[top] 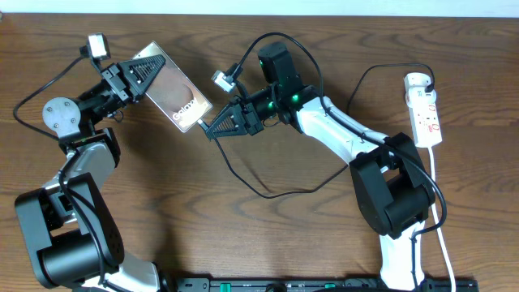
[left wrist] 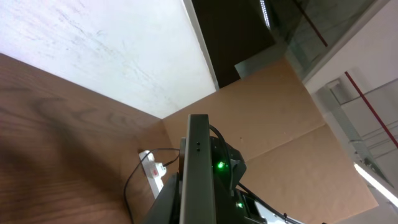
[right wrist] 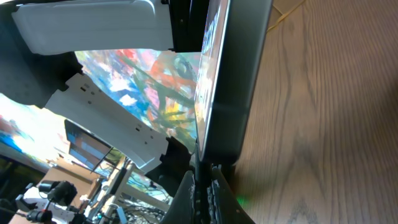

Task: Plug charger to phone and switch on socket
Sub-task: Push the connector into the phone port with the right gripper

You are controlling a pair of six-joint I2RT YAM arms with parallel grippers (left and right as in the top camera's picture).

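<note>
My left gripper (top: 144,75) is shut on the phone (top: 176,95), a brown glossy slab with pale lettering, and holds it tilted above the table. It shows edge-on in the left wrist view (left wrist: 198,168) and reflective in the right wrist view (right wrist: 227,74). My right gripper (top: 212,127) is shut on the charger's plug tip (right wrist: 202,180), right at the phone's lower end. The black charger cable (top: 268,191) loops over the table to its adapter (top: 425,82) at the top of the white socket strip (top: 426,113), which also shows in the left wrist view (left wrist: 154,174).
The strip's white cord (top: 438,203) runs down the right side toward the front edge. The right arm's base (top: 397,195) stands at the right, the left arm's base (top: 180,285) at the lower left. A black rail (top: 324,284) lies along the front.
</note>
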